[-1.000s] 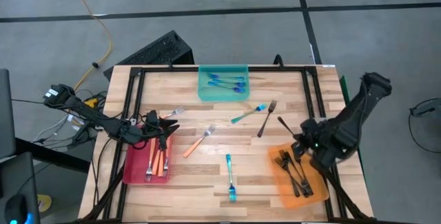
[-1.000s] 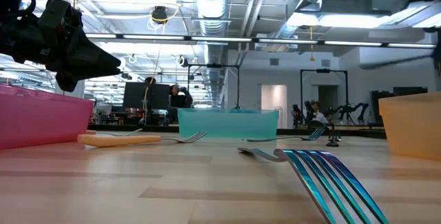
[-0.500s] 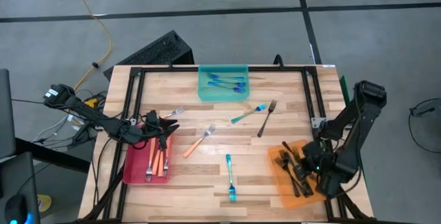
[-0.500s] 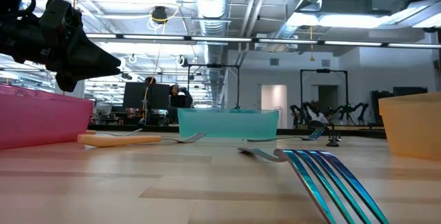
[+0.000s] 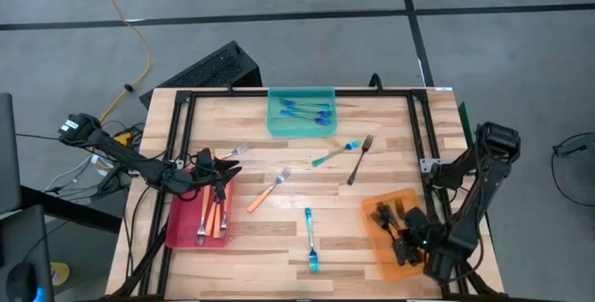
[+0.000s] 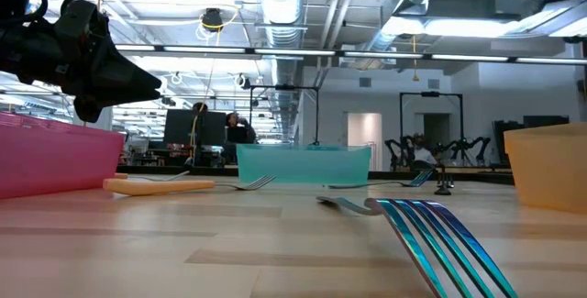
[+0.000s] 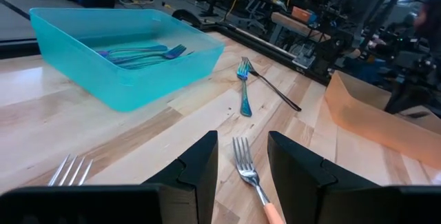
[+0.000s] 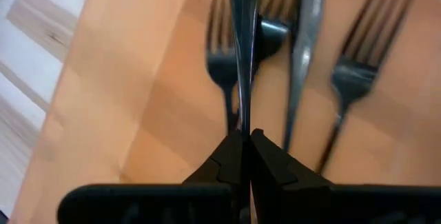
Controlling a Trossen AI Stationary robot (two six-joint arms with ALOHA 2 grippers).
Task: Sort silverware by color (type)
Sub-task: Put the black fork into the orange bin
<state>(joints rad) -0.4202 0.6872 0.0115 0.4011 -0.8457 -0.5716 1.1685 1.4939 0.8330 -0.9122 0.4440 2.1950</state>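
My right gripper (image 5: 405,237) hangs over the orange tray (image 5: 376,257), shut on a dark fork (image 8: 244,52). Several more dark forks (image 8: 303,45) lie in that tray. My left gripper (image 7: 241,156) is open and waits at the red tray's (image 5: 181,229) far edge, above an orange-handled fork (image 7: 252,177). Orange forks (image 5: 213,218) lie in the red tray and blue forks (image 5: 307,110) in the teal tray (image 5: 279,124). Loose on the table lie an orange fork (image 5: 270,190), two blue forks (image 5: 311,240) (image 5: 335,153), a dark fork (image 5: 359,160) and one more fork (image 5: 234,152). My right gripper pinches the dark fork's thin handle (image 8: 242,107) between its two fingers. The fork runs on in line with the fingers, seen edge-on, and sticks out beyond their tips over the forks in the orange tray. I cannot tell whether its free end touches them.
A black metal frame (image 5: 177,144) runs along the table's left, far and right edges. The three trays sit at the left, far-middle and right-near parts of the table. Bare wood (image 5: 270,246) lies between the red tray and the near blue fork.
My right gripper has moved from the table's right-middle toward the near edge and now hangs over the orange tray. The dark fork that it already held a second ago has gone with it. My left arm has kept still.
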